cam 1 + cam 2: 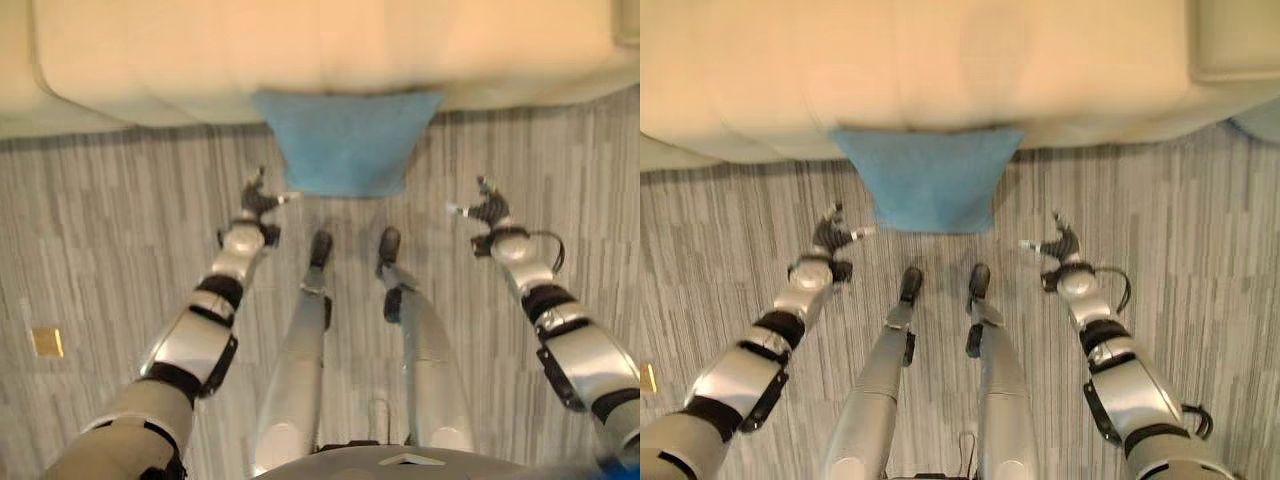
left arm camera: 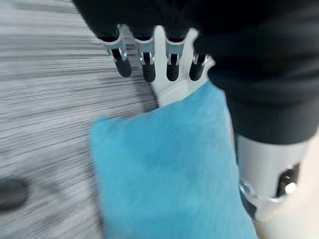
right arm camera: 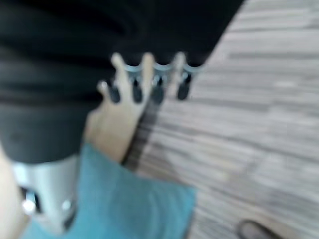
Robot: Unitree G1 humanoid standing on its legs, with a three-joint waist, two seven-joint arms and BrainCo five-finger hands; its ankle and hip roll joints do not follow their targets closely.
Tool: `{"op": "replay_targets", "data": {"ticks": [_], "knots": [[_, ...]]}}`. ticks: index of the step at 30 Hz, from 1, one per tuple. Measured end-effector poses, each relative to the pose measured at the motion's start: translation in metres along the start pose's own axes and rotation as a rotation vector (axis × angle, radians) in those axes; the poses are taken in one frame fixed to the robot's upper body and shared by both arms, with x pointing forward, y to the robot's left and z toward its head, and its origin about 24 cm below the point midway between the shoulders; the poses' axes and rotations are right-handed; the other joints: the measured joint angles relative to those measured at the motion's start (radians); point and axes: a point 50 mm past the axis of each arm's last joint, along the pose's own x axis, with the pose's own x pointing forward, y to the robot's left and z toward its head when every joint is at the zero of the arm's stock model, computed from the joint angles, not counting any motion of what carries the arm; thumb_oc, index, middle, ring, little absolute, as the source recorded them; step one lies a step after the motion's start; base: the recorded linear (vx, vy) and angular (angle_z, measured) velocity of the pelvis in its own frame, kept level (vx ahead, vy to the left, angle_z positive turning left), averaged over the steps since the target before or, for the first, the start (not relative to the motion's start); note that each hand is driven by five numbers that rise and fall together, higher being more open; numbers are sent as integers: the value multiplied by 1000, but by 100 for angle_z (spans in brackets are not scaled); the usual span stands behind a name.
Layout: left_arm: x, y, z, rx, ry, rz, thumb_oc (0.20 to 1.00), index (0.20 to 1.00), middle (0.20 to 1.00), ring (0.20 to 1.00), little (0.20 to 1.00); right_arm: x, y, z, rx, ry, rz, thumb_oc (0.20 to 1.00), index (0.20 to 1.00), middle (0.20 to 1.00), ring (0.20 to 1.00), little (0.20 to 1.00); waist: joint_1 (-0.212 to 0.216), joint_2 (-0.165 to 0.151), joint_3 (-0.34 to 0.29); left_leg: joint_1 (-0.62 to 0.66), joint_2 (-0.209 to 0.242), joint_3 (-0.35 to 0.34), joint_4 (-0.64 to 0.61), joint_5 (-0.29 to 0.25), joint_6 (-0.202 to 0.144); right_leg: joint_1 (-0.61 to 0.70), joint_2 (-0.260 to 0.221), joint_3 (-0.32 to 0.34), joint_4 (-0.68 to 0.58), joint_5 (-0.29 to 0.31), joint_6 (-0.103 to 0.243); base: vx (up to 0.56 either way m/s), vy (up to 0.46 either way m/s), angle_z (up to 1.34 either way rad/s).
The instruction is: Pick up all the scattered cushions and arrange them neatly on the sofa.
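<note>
- The blue cushion [image 1: 346, 143] lies on the striped grey floor [image 1: 120, 220], its far edge against or tucked under the front of the cream sofa [image 1: 320, 45]; it has not been lifted, so by the look of things the task is at an early stage for this cushion
- The left hand [image 1: 258, 197] hovers just beside the cushion's left lower corner and the right hand [image 1: 484, 208] is set off to the cushion's right, a clear gap of floor between it and the cloth; neither touches the cushion
- In the left wrist view the left hand's fingers [image 2: 145, 62] are straight and spread, holding nothing, with the cushion below them; in the right wrist view the right hand's fingers [image 3: 155, 82] are likewise extended and empty, the cushion's corner near
- The sofa seat in view carries no cushion, so placing is all still to do; a sliver of blue [image 1: 1258, 125] at the right edge of the right eye view, by the sofa's corner, may be a second cushion, though too little shows to be sure
- A small yellowish square [image 1: 46, 341] lies on the floor well to the left, apart from the work
- Nothing stands between the hands and the cushion; the likely difficulty is that the cushion is soft and wide, so both hands would need to close in from either side
</note>
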Motion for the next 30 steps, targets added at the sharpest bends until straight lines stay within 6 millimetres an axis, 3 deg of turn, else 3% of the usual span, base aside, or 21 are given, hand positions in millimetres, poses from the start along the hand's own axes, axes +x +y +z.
{"op": "replay_targets", "data": {"ticks": [1, 2, 5, 6, 12, 18, 23, 27, 30], "knots": [[11, 9, 32, 1, -81, 32, 1000, 1000, 1000, 1000, 1000, 10, -13, 27, 6, -78, -50, 1000, 1000, 1000, 1000, 1000, -7, 0, 0, -71, -9, 3, 30, 0, 0, -72, -9, 2, 28, 2, -1, 38, 62, 6], [16, 14, 49, -8, -120, 55, 1000, 1000, 1000, 1000, 1000, 15, -20, 44, 19, -123, -79, 1000, 1000, 1000, 1000, 1000, -13, 0, 0, -115, -11, 6, 51, -1, 0, -115, -14, 4, 49, 1, -2, 63, 60, 5], [25, 24, 91, -61, -212, 101, 1000, 1000, 1000, 1000, 1000, 22, -39, 79, 88, -206, -166, 1000, 1000, 1000, 1000, 1000, -17, 0, 1, -221, -18, 11, 102, -9, 1, -212, -19, 10, 78, 0, -2, 70, 49, -2], [26, 26, 99, -84, -217, 116, 1000, 1000, 1000, 1000, 1000, 23, -42, 82, 116, -207, -184, 1000, 1000, 1000, 1000, 1000, -19, 0, 1, -236, -20, 14, 110, -13, 3, -228, -22, 13, 88, -3, 1, 85, 38, -1], [29, 42, 129, -164, -277, 163, 1000, 1000, 1000, 1000, 1000, 25, -56, 102, 209, -250, -257, 1000, 1000, 1000, 1000, 1000, -29, 1, -19, -362, -28, 30, 185, -36, 8, -356, -29, 29, 162, -23, 6, 65, 27, -1], [29, 61, 143, -277, -291, 237, 1000, 1000, 1000, 1000, 1000, 23, -65, 119, 263, -311, -308, 1000, 1000, 1000, 1000, 1000, -58, 0, -26, -497, -25, 32, 233, -40, 6, -485, -23, 32, 190, -17, 2, 50, 13, -3], [29, 60, 159, -307, -324, 227, 1000, 1000, 1000, 1000, 1000, 22, -73, 123, 261, -328, -339, 1000, 1000, 1000, 1000, 1000, -66, 0, -26, -551, -19, 33, 243, -40, 4, -537, -16, 34, 191, -12, 0, 22, 0, -2], [26, 59, 186, -314, -402, 203, 1000, 1000, 1000, 1000, 1000, 21, -84, 141, 263, -381, -361, 1000, 1000, 1000, 1000, 1000, -69, 1, -35, -605, -16, 33, 249, -38, 1, -588, -12, 34, 190, -6, -1, 7, -6, -1], [24, 57, 195, -321, -431, 189, 1000, 1000, 1000, 1000, 1000, 21, -84, 153, 260, -416, -355, 1000, 1000, 1000, 1000, 1000, -67, 1, -35, -620, -15, 33, 250, -38, 1, -602, -12, 35, 190, -6, -1, 0, 0, 0]]}}
